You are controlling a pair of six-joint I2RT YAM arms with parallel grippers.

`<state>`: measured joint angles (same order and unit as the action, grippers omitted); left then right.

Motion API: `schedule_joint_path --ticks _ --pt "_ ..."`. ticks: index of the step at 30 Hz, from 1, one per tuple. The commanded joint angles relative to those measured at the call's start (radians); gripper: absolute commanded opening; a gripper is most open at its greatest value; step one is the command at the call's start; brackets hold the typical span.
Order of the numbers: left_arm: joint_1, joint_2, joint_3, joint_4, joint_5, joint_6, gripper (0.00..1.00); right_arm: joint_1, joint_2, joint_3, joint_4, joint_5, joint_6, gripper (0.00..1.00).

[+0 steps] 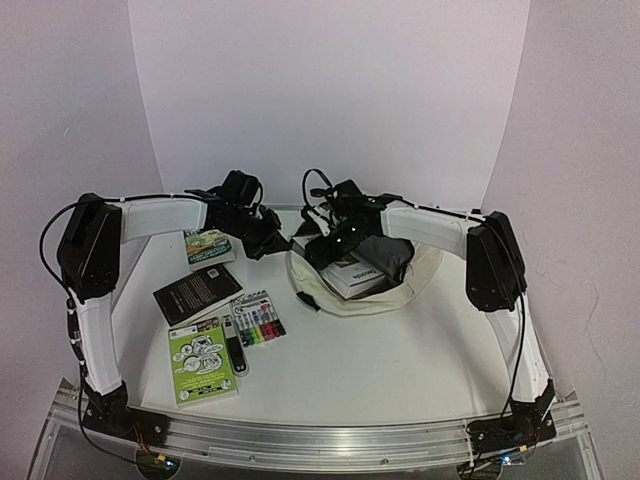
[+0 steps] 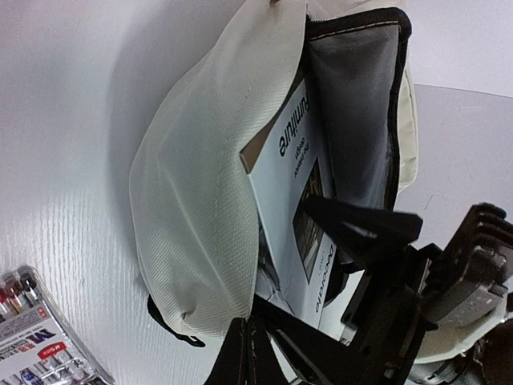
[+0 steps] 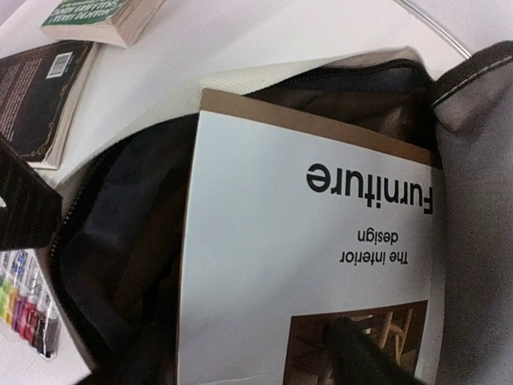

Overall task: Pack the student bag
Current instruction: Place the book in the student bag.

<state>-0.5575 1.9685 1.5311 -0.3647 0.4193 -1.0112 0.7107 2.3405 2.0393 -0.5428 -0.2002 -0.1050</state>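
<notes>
Cream student bag [image 1: 425, 270], black-zipped, mouth open, seemingly slumped flat, right-centre on table [image 1: 400, 370]

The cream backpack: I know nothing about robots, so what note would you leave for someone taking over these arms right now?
Left hand: shut, beside the student bag; I can't confirm whether it is holding anything.
Right hand: open, over the bag's mouth.
Done: the Furniture book rests in the open bag.
Left to do: the green paperback, black book, green booklet and marker pack lie outside the bag. The bag is unzipped.
</notes>
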Motion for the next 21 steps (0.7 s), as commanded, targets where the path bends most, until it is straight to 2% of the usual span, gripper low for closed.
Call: schedule_joint_path --ticks 1,4,8,12,16,21 --pt "0.001 -0.116 -0.015 -0.025 0.005 0.05 0.15 -0.025 -0.121 -0.043 -0.063 -0.118 -0.007 0.88" --pt "-0.001 -0.112 0.023 -0.096 0.015 0.133 0.46 -0.047 -0.224 -0.115 -0.063 -0.186 -0.027 0.92" --pt "-0.001 -0.158 0.025 -0.161 -0.002 0.242 0.63 -0.079 -0.331 -0.205 -0.069 -0.241 -0.06 0.91" --pt "-0.032 -0.168 0.054 -0.284 -0.076 0.266 0.63 -0.08 -0.397 -0.302 -0.078 -0.191 -0.087 0.9" --pt "-0.132 -0.173 0.0 -0.258 -0.149 0.187 0.59 -0.079 -0.45 -0.401 -0.072 -0.195 -0.068 0.88" --pt "-0.202 -0.109 -0.003 -0.216 -0.184 0.092 0.57 -0.078 -0.441 -0.42 -0.056 -0.17 -0.046 0.87"
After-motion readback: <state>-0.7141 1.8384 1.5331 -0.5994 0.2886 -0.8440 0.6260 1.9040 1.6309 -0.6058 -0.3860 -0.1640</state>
